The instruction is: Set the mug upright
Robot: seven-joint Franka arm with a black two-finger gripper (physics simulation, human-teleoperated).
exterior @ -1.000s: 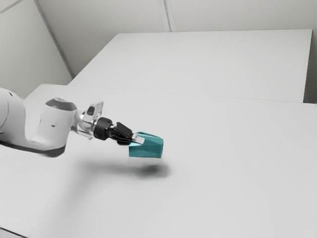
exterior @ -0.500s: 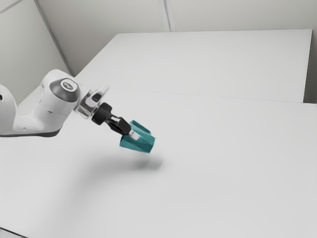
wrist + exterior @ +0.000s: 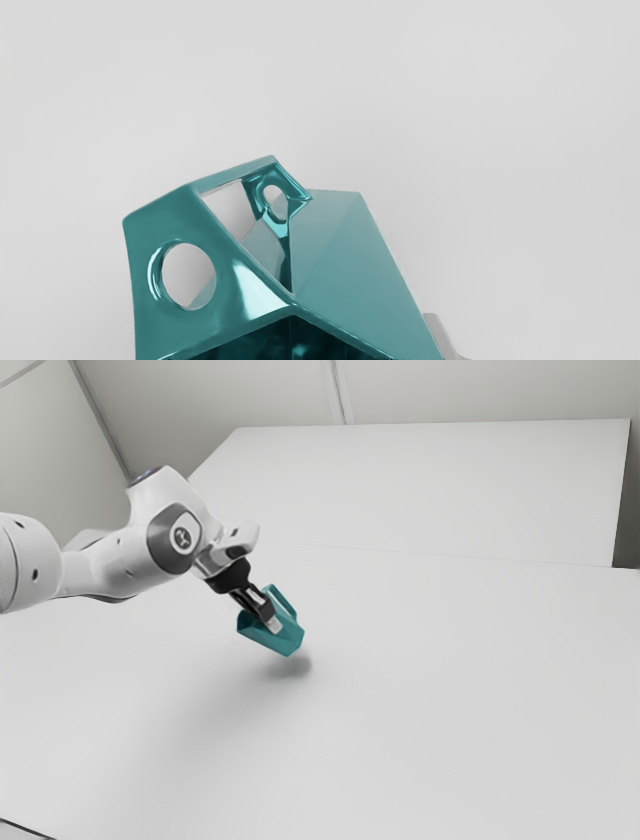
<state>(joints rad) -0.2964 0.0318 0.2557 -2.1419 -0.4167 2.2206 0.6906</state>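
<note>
The teal faceted mug [image 3: 276, 632] hangs tilted above the table in the exterior view, its shadow a little below it. My gripper [image 3: 272, 624] is shut on its body, pointing down toward the exterior view's right. The mug's handle stands out on the upper side, away from the hand. In the wrist view the mug [image 3: 350, 255] shows its angular handle with round holes and part of its dark hollow inside. A pale fingertip lies against the mug's side there; the other finger is hidden behind the mug.
The white table [image 3: 450, 700] spreads under and around the mug. Behind it lies another white surface [image 3: 420, 490], with pale walls beyond. A dark edge runs along the exterior view's lower left corner.
The arm's wrist has swung up and my hand now points more steeply down. The held mug has tilted with it, shifting slightly toward the exterior view's left and up; its handle has come into clearer sight.
</note>
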